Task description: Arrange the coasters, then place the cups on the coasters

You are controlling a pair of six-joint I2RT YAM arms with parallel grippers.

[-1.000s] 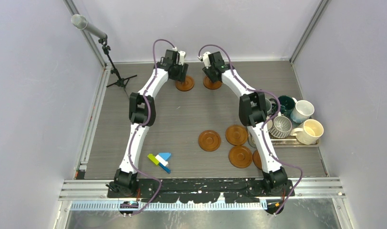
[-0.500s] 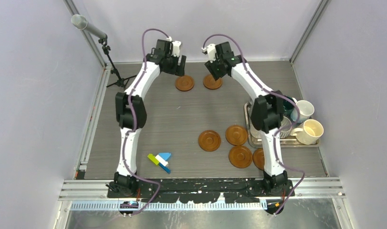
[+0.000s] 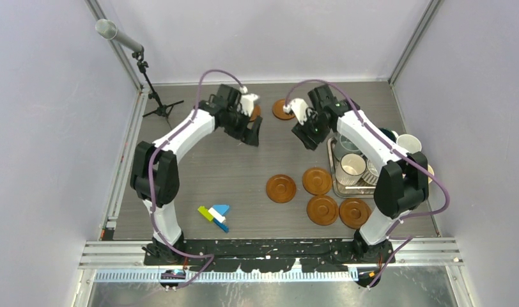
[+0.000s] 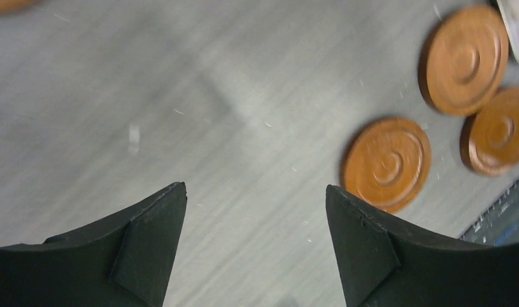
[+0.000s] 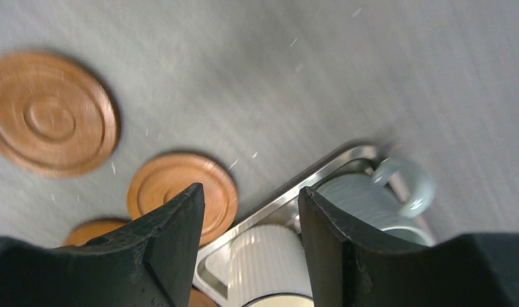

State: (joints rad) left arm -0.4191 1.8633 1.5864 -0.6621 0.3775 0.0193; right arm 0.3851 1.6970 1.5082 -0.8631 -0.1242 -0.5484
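Two coasters lie at the far side: one in full view (image 3: 283, 109), one half hidden behind my left wrist (image 3: 256, 114). Several more coasters (image 3: 281, 188) (image 3: 317, 181) (image 3: 323, 210) lie near the right arm's base. The cups stand in a steel tray (image 3: 334, 167): a pale grey-blue cup (image 3: 343, 146), a ribbed cup (image 3: 353, 165) and a white cup (image 3: 408, 143) show. My left gripper (image 3: 251, 133) (image 4: 255, 192) hangs open and empty over bare table. My right gripper (image 3: 304, 138) (image 5: 250, 192) is open and empty above bare table just left of the tray.
Small coloured blocks (image 3: 214, 214) lie at the front left. A microphone stand (image 3: 156, 97) occupies the far left corner. The right arm's links cover part of the tray. Enclosure walls close in the table on three sides.
Both arms have drawn back from the two far coasters toward the table's middle, leaving the coasters lying there. Both pairs of jaws have widened, and the right gripper now hangs over bare table just left of the tray.
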